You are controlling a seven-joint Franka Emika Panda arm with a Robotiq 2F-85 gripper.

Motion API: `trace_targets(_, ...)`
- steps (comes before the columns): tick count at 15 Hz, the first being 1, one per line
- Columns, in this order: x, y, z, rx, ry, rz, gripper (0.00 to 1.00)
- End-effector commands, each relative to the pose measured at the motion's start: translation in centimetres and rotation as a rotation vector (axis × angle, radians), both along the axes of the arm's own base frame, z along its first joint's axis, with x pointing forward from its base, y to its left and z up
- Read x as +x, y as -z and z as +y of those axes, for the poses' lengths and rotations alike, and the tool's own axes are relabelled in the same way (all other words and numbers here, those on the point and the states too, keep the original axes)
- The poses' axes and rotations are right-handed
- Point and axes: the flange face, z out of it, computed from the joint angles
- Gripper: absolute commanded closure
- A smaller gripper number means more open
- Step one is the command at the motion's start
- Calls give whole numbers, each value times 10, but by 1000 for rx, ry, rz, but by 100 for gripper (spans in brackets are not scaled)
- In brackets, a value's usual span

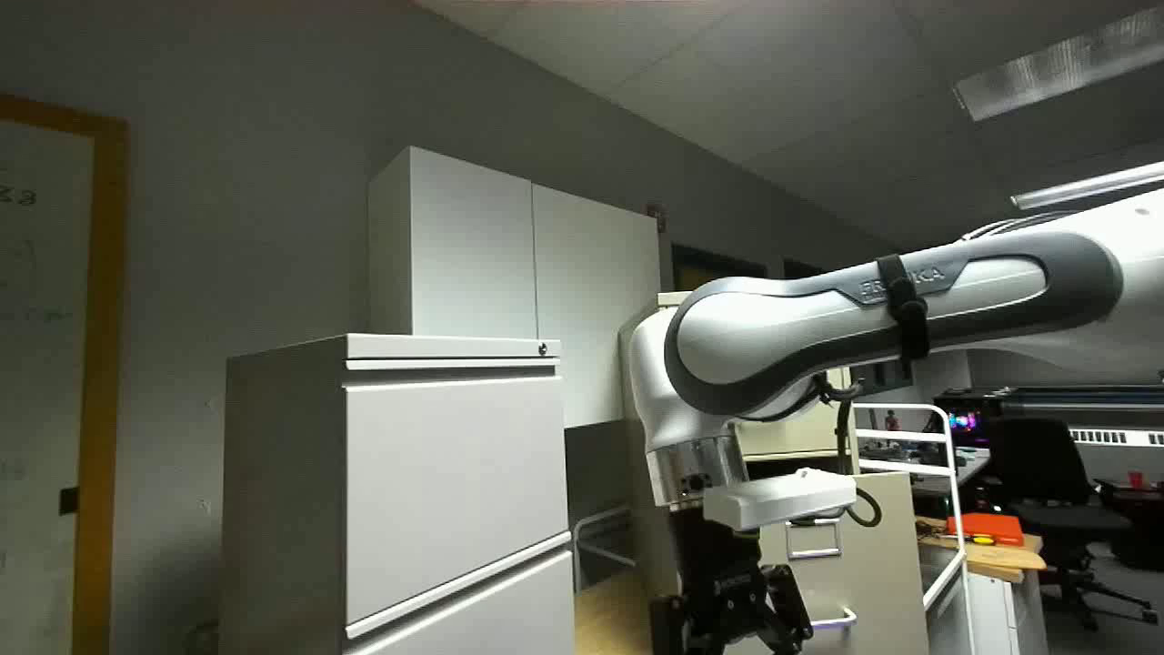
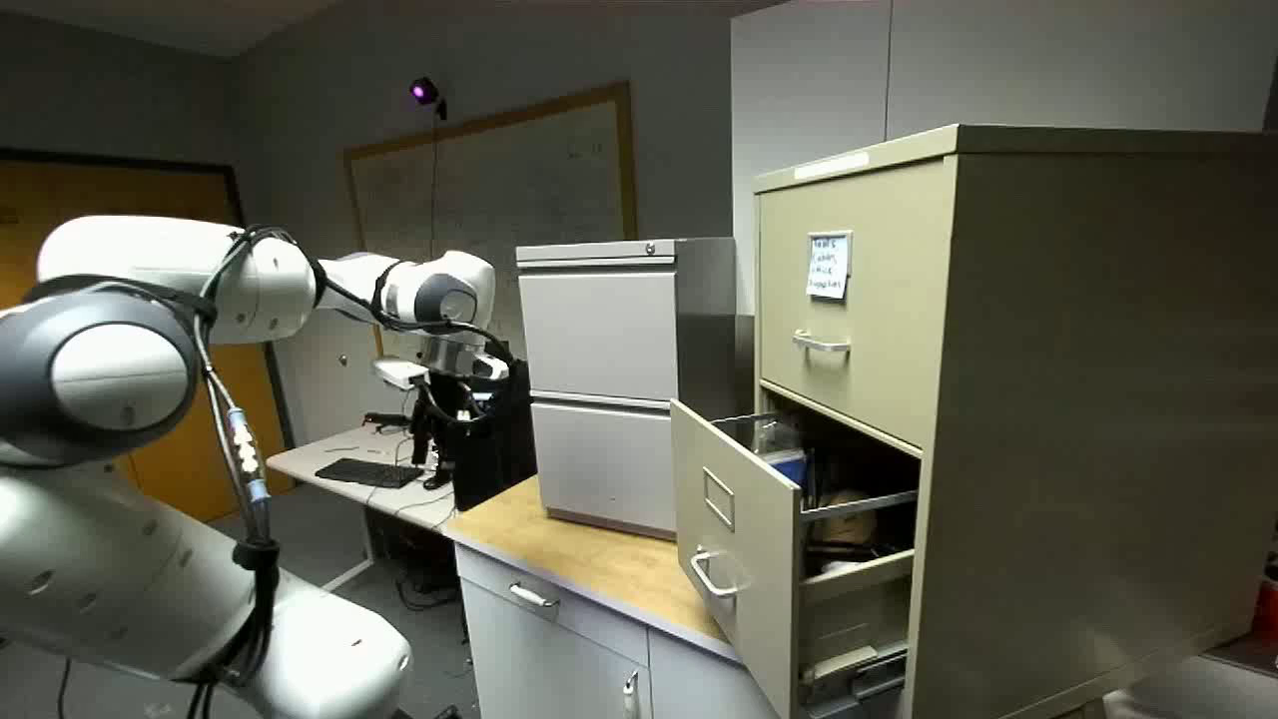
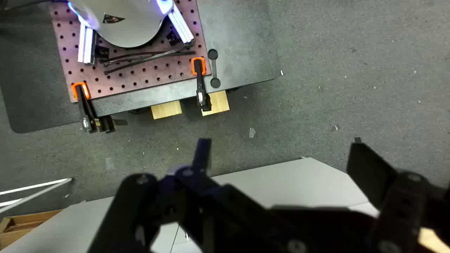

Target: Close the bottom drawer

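Both exterior views are dim, the grey wall (image 1: 255,227) dull. A ceiling light (image 1: 1091,186) glows in an exterior view, where the robot arm (image 1: 818,323) brightens toward the frame's edge. Shadow darkens the inside of the open drawer (image 2: 751,549). In the wrist view, the claw (image 3: 281,153) is dark — out of focus — and blue-white glare flanks the robot base (image 3: 130,30).

In an exterior view, letters (image 1: 870,289) "FR" and "KA" are showing on the robot arm (image 1: 764,337), a black strap (image 1: 906,309) covering the space between. In an exterior view, a handwritten card (image 2: 828,270) on the upper drawer (image 2: 894,330) of a beige filing cabinet (image 2: 1078,399) is apparently reading "Tools, Cables, Office Supplies". Marks (image 1: 18,196) on a whiteboard (image 1: 41,391) are appearing too faint to read.
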Motion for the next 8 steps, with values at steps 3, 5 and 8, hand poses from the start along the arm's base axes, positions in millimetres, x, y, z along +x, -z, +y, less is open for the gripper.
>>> trace_targets(3,0,-1,0,1,0,-5,0)
trace_targets(5,1,-1,0,-2,3,-4,0)
trace_targets(8,6,-3,-2,-21,42,-39,0)
